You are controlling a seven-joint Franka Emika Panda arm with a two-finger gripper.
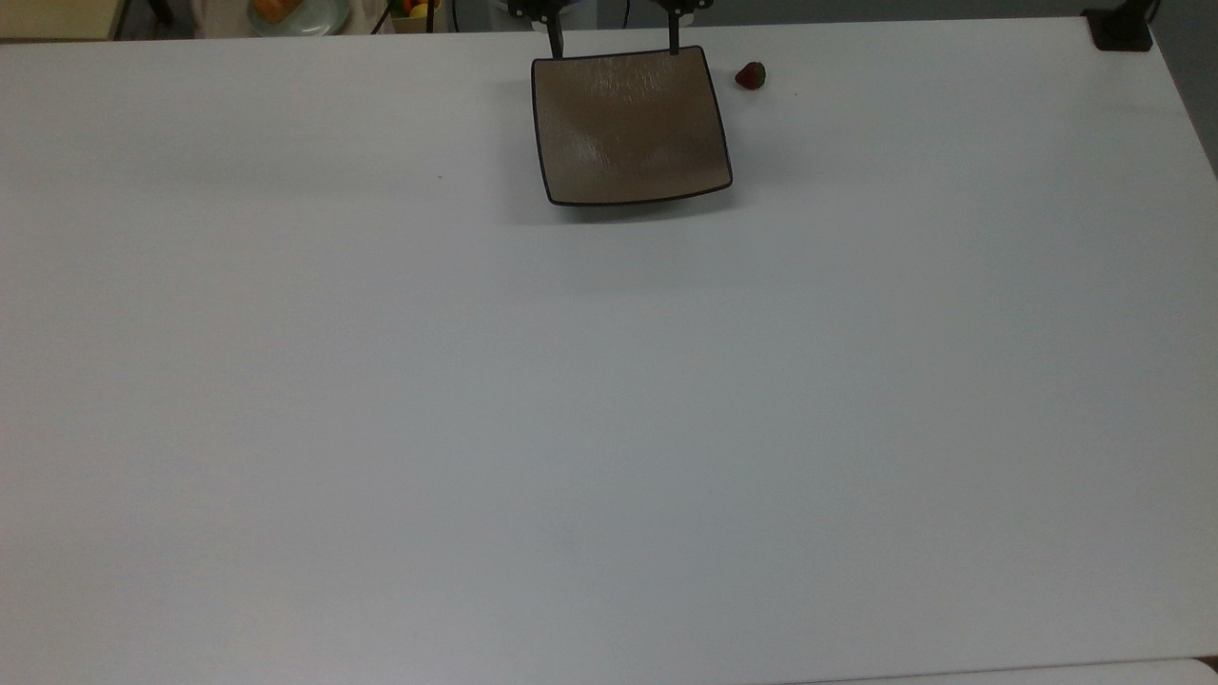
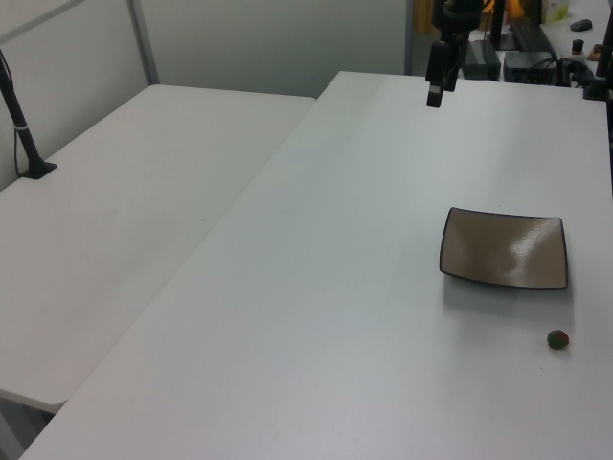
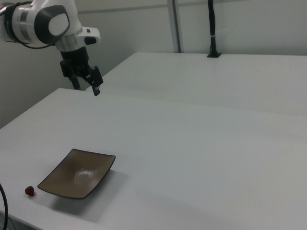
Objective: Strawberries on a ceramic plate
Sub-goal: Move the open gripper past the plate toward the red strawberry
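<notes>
strawberry (image 1: 750,75) sits on the tabletop (image 1: 609,428) just beside the plate (image 1: 630,127), not yet on it; we judge our end effector (image 3: 88,83) hangs high with fingers spread and empty, ready to descend
</notes>
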